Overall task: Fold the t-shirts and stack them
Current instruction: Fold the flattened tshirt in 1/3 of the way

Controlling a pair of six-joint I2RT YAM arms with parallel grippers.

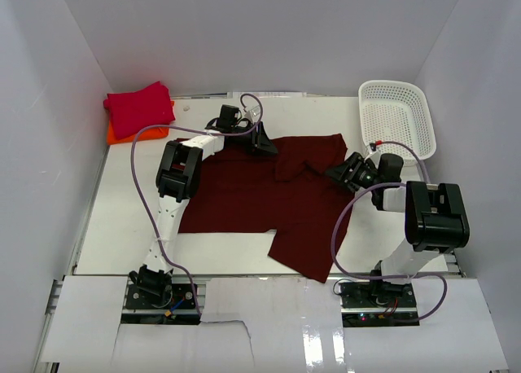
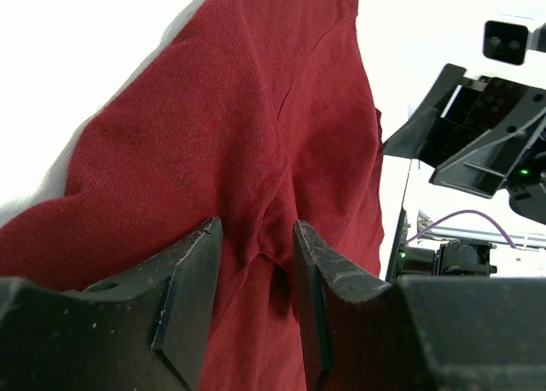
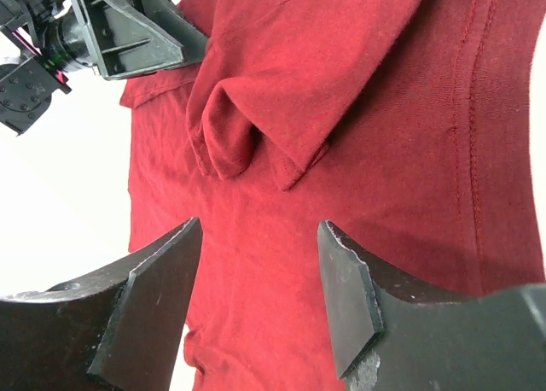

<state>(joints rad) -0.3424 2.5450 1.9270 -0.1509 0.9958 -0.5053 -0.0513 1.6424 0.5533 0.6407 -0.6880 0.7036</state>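
Note:
A dark maroon t-shirt (image 1: 252, 198) lies spread on the white table, its upper right part folded over into a flap (image 3: 256, 109). My left gripper (image 1: 264, 141) stands at the shirt's far edge. Its jaws (image 2: 256, 229) are apart, low over the cloth (image 2: 239, 109), with a raised wrinkle between the fingers. My right gripper (image 1: 335, 173) hovers over the shirt's right side. It is open (image 3: 260, 229), with flat cloth (image 3: 358, 152) below and nothing between the fingers. A folded crimson t-shirt (image 1: 138, 108) rests on an orange one (image 1: 116, 134) at the far left corner.
A white mesh basket (image 1: 397, 116) stands at the far right, close behind the right arm. White walls close the table in on three sides. The two grippers face each other across the folded flap, about a hand's width apart.

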